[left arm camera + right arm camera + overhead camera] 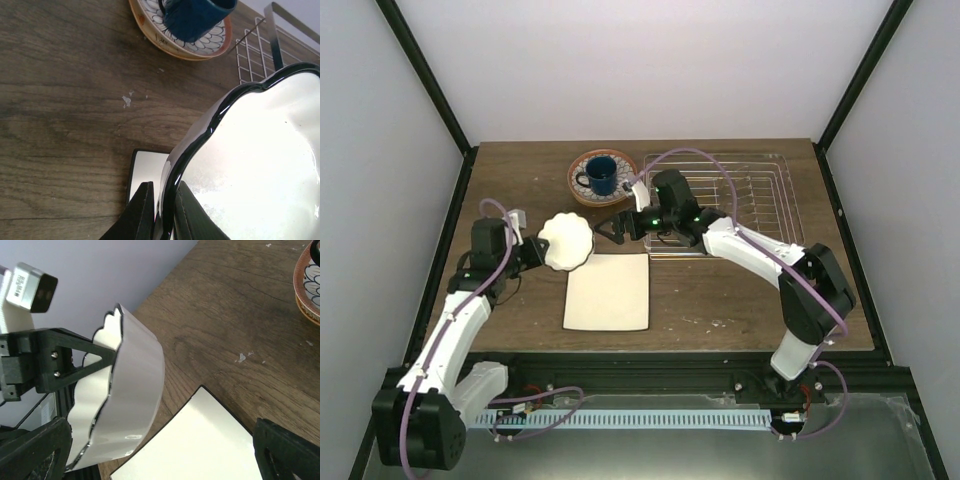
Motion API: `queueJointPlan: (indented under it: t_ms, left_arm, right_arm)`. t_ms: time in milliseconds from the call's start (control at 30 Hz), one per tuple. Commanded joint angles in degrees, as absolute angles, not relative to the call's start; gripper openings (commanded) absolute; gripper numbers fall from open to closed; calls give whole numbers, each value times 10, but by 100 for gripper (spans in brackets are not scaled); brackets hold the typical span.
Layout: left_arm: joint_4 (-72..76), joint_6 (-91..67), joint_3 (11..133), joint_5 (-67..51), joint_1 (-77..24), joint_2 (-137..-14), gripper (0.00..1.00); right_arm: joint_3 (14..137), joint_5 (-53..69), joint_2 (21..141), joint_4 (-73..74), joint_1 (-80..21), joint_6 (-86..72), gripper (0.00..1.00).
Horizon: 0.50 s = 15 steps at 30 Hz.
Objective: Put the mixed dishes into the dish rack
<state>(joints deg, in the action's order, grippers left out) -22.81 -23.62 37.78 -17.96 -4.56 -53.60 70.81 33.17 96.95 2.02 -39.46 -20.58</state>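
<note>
Left gripper point(159, 215) pinches the rim of the white bowl point(566, 241), held up beside the cream plate point(608, 292), left of the dish rack point(794, 200). Right gripper point(612, 228) is spread wide, so centre it on the bowl wall before you close.

Overhead from behind, close wrist views sharing bowl point(260, 165)

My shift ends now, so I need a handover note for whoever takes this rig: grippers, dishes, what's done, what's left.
Left gripper: shut on the rim of the scalloped bowl, held clear of the table.
Right gripper: open, holding nothing, facing the bowl, by the left edge of the dish rack.
Blue mug sits on the patterned plate, left of the rack. Cream plate lies flat on the table.
Done: nothing racked.
Left: all four dishes. The bowl may pass to the right gripper first.
</note>
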Motion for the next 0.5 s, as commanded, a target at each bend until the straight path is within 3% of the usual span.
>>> queueJointPlan:
  t_ms: [0,467]
  left_arm:
    - [-173,-244,370,-197,-47,-534,0]
    - [-157,-263,368,-210,-79,-536,0]
  right_arm:
    - [736,342,948,16,-401,-202,100]
    - [736,370,1010,-12,-411,-236,100]
